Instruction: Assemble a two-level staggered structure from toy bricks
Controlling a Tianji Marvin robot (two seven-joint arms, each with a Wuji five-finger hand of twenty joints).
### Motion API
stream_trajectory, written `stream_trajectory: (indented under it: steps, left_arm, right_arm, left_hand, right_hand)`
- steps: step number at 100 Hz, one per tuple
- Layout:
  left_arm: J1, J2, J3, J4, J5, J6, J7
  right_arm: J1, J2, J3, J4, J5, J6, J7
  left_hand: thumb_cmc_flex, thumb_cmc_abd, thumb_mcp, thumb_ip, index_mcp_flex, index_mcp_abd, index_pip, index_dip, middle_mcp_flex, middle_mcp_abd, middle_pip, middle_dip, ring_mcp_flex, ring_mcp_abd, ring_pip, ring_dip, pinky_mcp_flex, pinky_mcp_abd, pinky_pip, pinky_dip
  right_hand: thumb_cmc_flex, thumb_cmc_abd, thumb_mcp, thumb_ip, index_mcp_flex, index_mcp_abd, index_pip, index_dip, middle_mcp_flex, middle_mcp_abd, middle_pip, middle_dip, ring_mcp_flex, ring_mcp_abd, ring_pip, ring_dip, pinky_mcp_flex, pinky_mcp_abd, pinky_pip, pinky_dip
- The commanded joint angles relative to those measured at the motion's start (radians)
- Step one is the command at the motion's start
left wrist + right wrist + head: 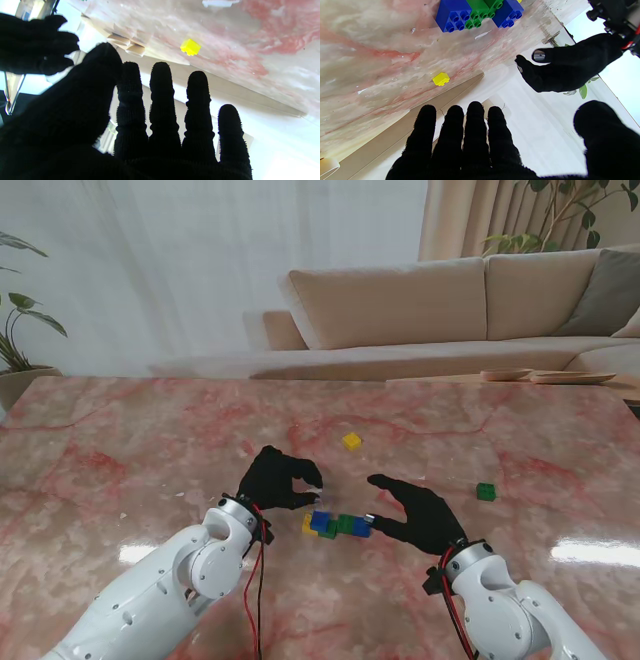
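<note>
I count two of my own hands, my left hand [277, 478] and my right hand [418, 513], both empty with fingers spread. Between my fingertips sits one brick cluster [336, 525]: two blue bricks [453, 13] and at least one green brick [478, 12], with a sliver of yellow at its edge. Beyond my fingers lies one loose yellow brick [352, 441]. Past my right hand's fingers lies one loose green brick [486, 491].

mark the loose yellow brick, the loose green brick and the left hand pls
loose yellow brick [352, 441], stand view, its top face.
loose green brick [486, 492], stand view, its top face.
left hand [278, 478], stand view, back of the gloved hand.
</note>
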Motion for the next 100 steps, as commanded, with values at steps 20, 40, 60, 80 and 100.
stream_trajectory:
  steps: [20,40,60,80,100]
  left_arm:
    - [0.071,0.016,-0.083,-0.085,-0.031,0.017,-0.042]
    - [0.1,0.048,-0.13,-0.103,-0.069,-0.017,-0.193]
    - [0.094,0.057,-0.114,-0.032,-0.128,-0.088,-0.255]
    - [0.09,0.064,-0.101,0.006,-0.181,-0.116,-0.32]
    - [0.06,0.059,-0.059,0.063,-0.217,-0.108,-0.336]
  right_arm:
    - [-0.003,-0.001,0.003,0.004,-0.011,0.006,0.011]
    - [0.003,0.001,0.002,0.003,-0.015,0.012,0.019]
    - [0.012,0.002,-0.001,0.005,-0.018,0.012,0.026]
    - [0.02,0.005,-0.001,0.007,-0.017,0.014,0.043]
    - [0.032,0.006,-0.009,0.008,-0.016,0.016,0.048]
  left_hand:
    - [-0.202,0.066,0.065,0.09,-0.143,0.176,-0.253,0.064,-0.259,0.067,0.032,-0.116,-0.167,0.025,-0.118,-0.082,-0.093,0.002,-0.117,-0.07]
    - [-0.255,0.068,-0.064,0.099,-0.321,0.267,-0.435,0.005,-0.551,0.105,-0.006,-0.08,-0.393,0.044,-0.19,-0.104,-0.156,-0.004,-0.307,-0.099]
    - [-0.271,0.062,-0.087,0.098,-0.439,0.308,-0.527,-0.043,-0.726,0.109,-0.037,-0.065,-0.527,0.035,-0.225,-0.12,-0.168,-0.031,-0.529,-0.058]
    - [-0.271,0.068,-0.123,0.1,-0.536,0.343,-0.603,-0.089,-0.877,0.122,-0.107,-0.101,-0.633,0.029,-0.266,-0.146,-0.182,-0.052,-0.711,-0.034]
    - [-0.268,0.058,-0.121,0.101,-0.59,0.369,-0.627,-0.1,-0.907,0.134,-0.173,-0.105,-0.671,0.03,-0.28,-0.152,-0.185,-0.057,-0.76,-0.005]
  right_hand:
    - [0.022,-0.008,0.01,0.011,0.005,-0.022,-0.004,-0.006,-0.009,-0.017,0.004,0.013,-0.011,-0.001,0.0,-0.006,-0.004,-0.014,0.006,0.001]
    - [0.021,-0.007,0.01,0.011,0.005,-0.023,-0.004,-0.006,-0.01,-0.016,0.004,0.013,-0.012,-0.002,0.0,-0.006,-0.005,-0.014,0.006,0.0]
    - [0.02,-0.007,0.01,0.011,0.005,-0.022,-0.004,-0.005,-0.011,-0.017,0.004,0.013,-0.012,-0.001,0.0,-0.006,-0.005,-0.014,0.006,0.0]
    - [0.02,-0.008,0.01,0.011,0.006,-0.023,-0.003,-0.004,-0.012,-0.016,0.004,0.013,-0.011,-0.003,0.0,-0.006,-0.006,-0.014,0.005,0.0]
    - [0.019,-0.007,0.01,0.012,0.005,-0.023,-0.004,-0.004,-0.012,-0.016,0.004,0.013,-0.012,-0.002,0.0,-0.006,-0.005,-0.014,0.005,0.0]
